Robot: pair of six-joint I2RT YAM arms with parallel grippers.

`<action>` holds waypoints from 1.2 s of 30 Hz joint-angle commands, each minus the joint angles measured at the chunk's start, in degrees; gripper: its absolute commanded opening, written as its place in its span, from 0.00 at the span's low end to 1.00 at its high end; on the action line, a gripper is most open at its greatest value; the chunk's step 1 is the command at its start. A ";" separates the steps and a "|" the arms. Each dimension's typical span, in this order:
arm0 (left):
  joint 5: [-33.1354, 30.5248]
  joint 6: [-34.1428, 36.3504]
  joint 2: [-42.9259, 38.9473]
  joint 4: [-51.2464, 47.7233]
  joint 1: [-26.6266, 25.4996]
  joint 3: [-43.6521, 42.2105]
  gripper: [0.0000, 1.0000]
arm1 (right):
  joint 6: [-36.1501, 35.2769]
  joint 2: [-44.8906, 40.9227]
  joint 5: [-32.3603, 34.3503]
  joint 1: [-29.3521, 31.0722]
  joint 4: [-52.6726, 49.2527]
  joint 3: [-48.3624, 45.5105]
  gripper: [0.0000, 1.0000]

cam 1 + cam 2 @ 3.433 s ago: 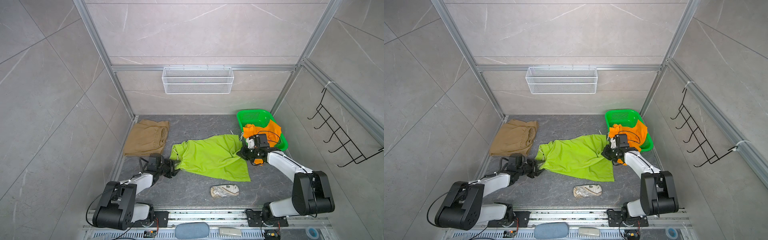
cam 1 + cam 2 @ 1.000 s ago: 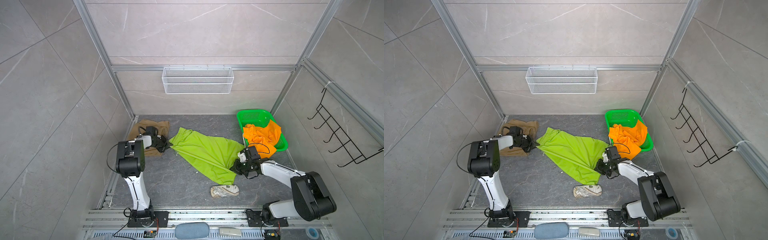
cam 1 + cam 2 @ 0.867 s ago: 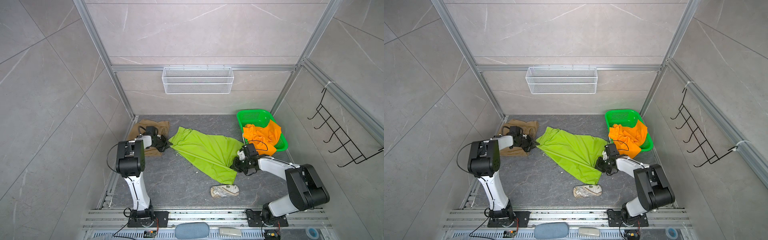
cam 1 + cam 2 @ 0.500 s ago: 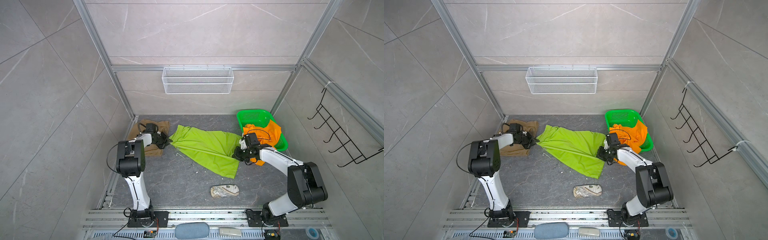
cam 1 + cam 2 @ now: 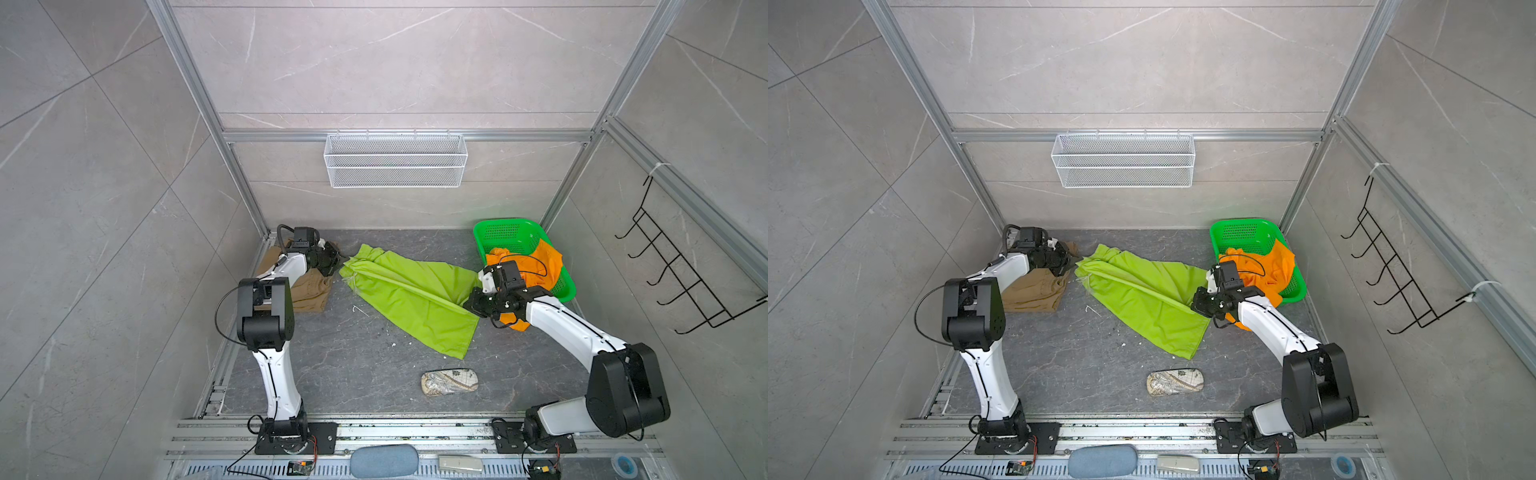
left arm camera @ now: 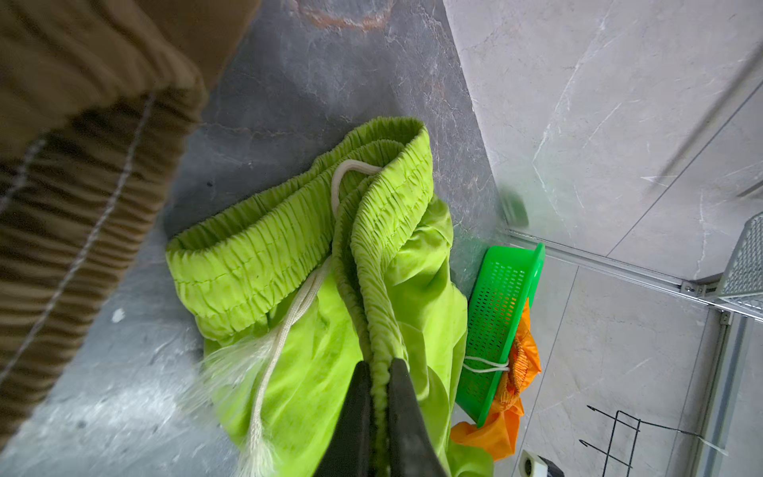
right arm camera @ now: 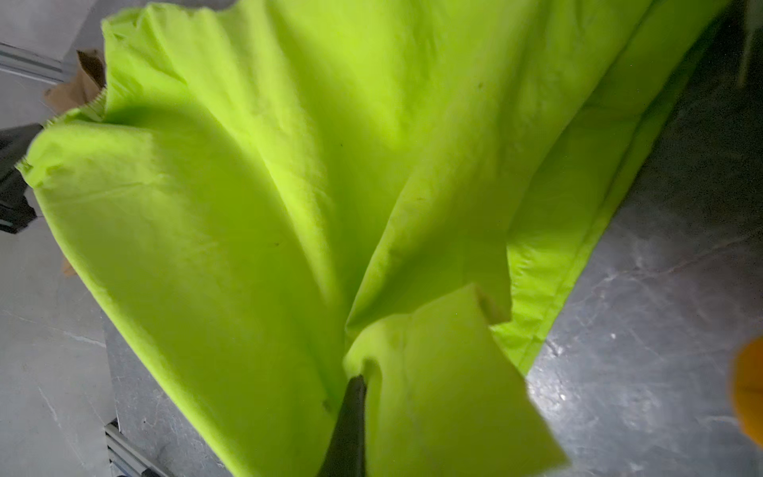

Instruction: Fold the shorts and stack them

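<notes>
Two pincers share the lime green shorts (image 5: 409, 293), which lie stretched diagonally across the middle of the surface (image 5: 353, 374). The left pincer (image 6: 377, 367) is nipped tight on the elastic waistband at centre left, beside the tan shorts (image 5: 311, 291). The right pincer (image 5: 471, 301) is closed on a bunched gather of leg cloth at centre right, just in front of the orange shorts (image 5: 540, 262). That thin gather could slip free if the arms pull apart. The loose drawstring (image 6: 289, 314) might get trapped inside a fold. The left arm crosses over the tan pair and could drag it askew.
</notes>
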 commanded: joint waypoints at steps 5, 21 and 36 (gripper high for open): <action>-7.63 1.79 7.43 1.77 0.75 6.61 0.00 | 2.46 3.39 -1.28 0.72 3.84 -6.54 0.01; -9.19 1.58 2.14 1.62 -4.31 -5.42 0.00 | -2.70 16.43 6.12 -2.64 1.23 1.49 0.00; -9.43 -5.92 -24.77 6.29 -13.92 -31.34 0.00 | -7.58 27.20 11.49 -3.76 -11.57 31.80 0.00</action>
